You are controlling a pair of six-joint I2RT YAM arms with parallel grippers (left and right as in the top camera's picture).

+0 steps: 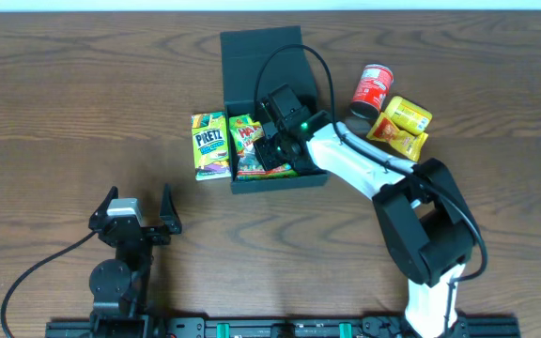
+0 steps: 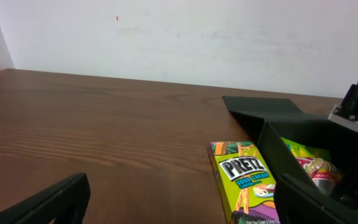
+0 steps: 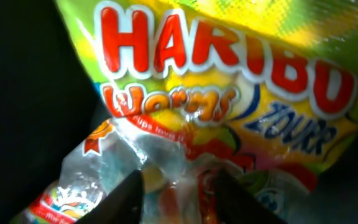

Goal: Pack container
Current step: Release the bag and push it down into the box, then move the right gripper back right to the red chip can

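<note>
Dark teal-black matte square cardboard container (image 1: 280, 181) sits on the brown wood-grain table (image 1: 64, 113) at 12 o'clock from table centre; its hinged flap lid lies open toward 12 o'clock; green-yellow Haribo gummy-worm bag (image 1: 245, 141) lies inside, on the 9 o'clock side of the box; right gripper (image 1: 275, 145) reaches down into the container over that bag; in the right wrist view its two dark fingers stand partly apart with the bag's clear film showing in the gap, nothing clearly pinched; small yellow-green Pretz box (image 1: 210, 145) lies flat on the table just beside the container's outer wall at 9 o'clock; red cylindrical snack can (image 1: 374, 89) lies tilted at 2 o'clock from the container, apart from it; yellow foil snack packets (image 1: 400, 125) sit just beside the can at 5 o'clock; left gripper (image 1: 139, 199) is at 7 o'clock from the container, well apart, fingers spread wide, nothing between them, pointing toward 12 o'clock.
</note>
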